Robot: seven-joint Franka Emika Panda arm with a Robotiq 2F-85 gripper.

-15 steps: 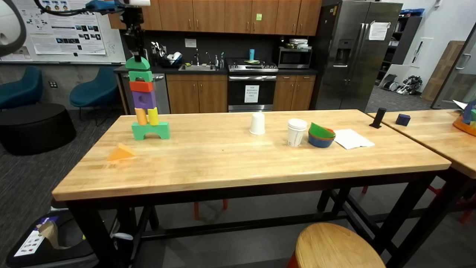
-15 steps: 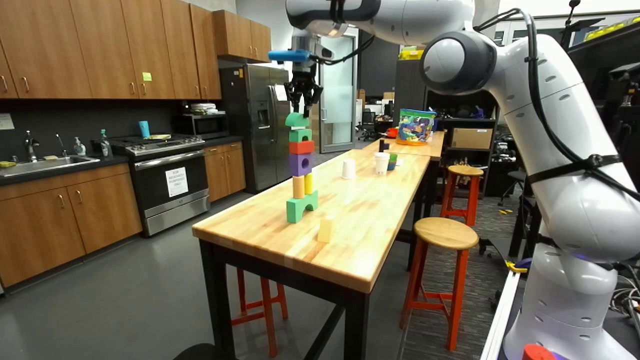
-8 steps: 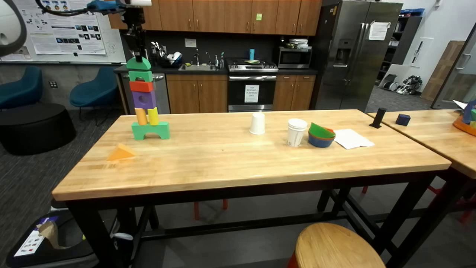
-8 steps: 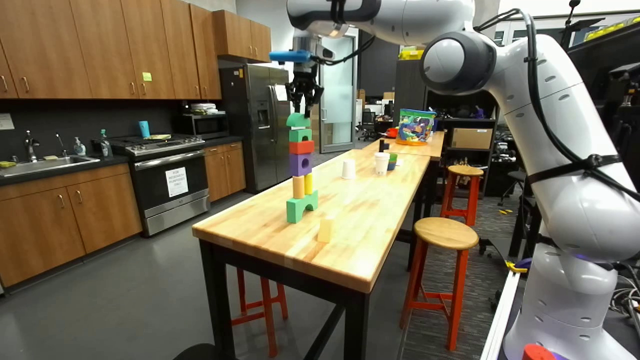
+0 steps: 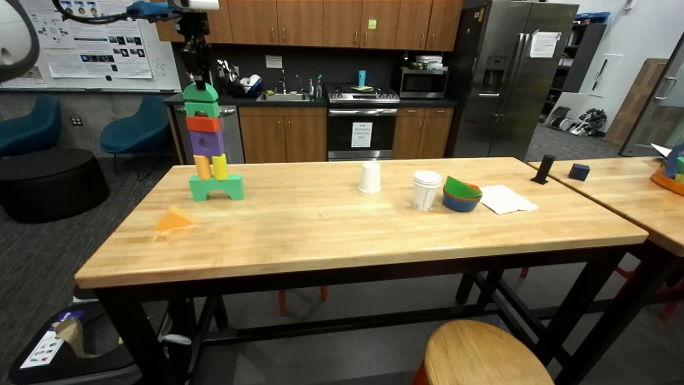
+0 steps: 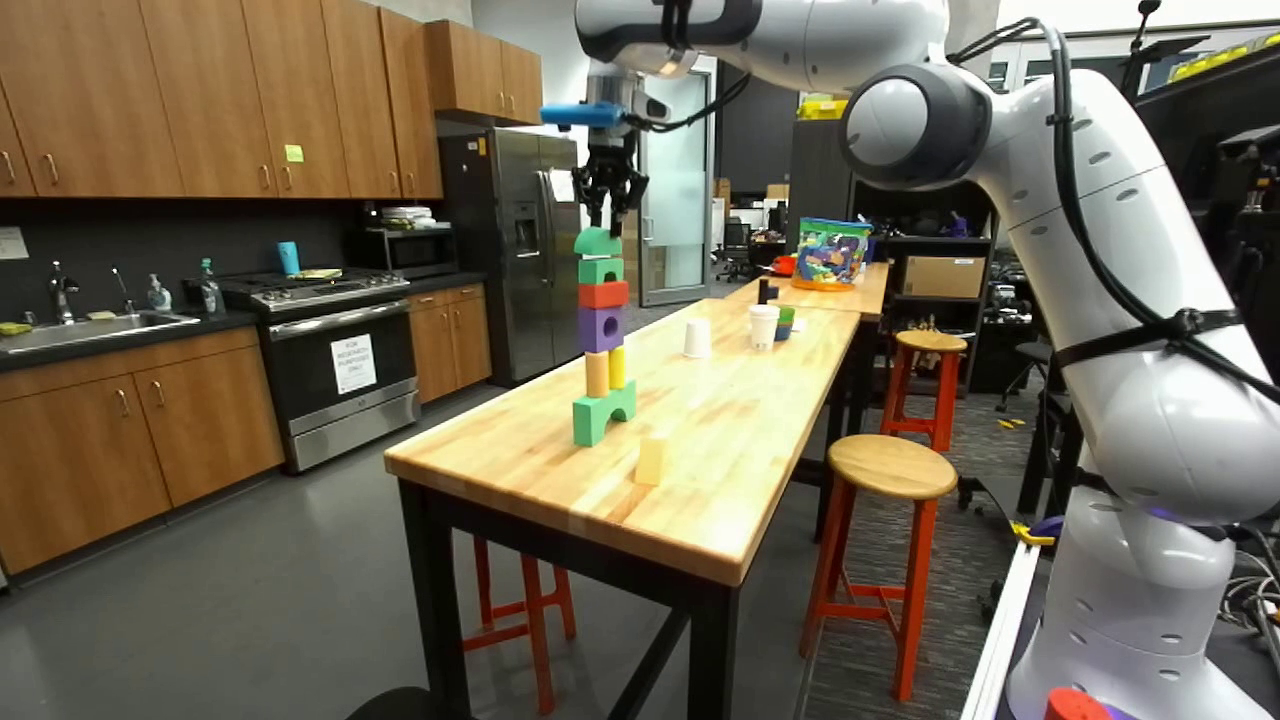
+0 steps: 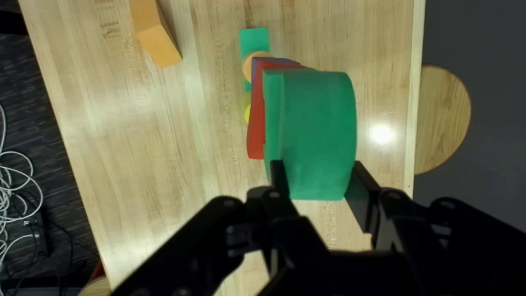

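My pincer holds the green half-round block tight at the top of the block tower, near a corner of the desk. I can't tell if block and tower touch.

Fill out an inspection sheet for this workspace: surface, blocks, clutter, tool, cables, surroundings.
Surface: light wooden table, bright reflections on top.
Blocks: from the bottom up, large green arch block, orange cylinder beside yellow cylinder, purple block, red block, small green arch block; orange triangular block set apart.
Clutter: upturned white cup, upright white cup stack, nested bowls, white paper.
Tool: shut on green half-round block, flat side down, above the small green arch block; contact between the two cannot be told.
Cables: black cable along the arm; white cables tangled beyond the table's edge.
Surroundings: wooden-topped stool beside the table; refrigerator and oven in the background.
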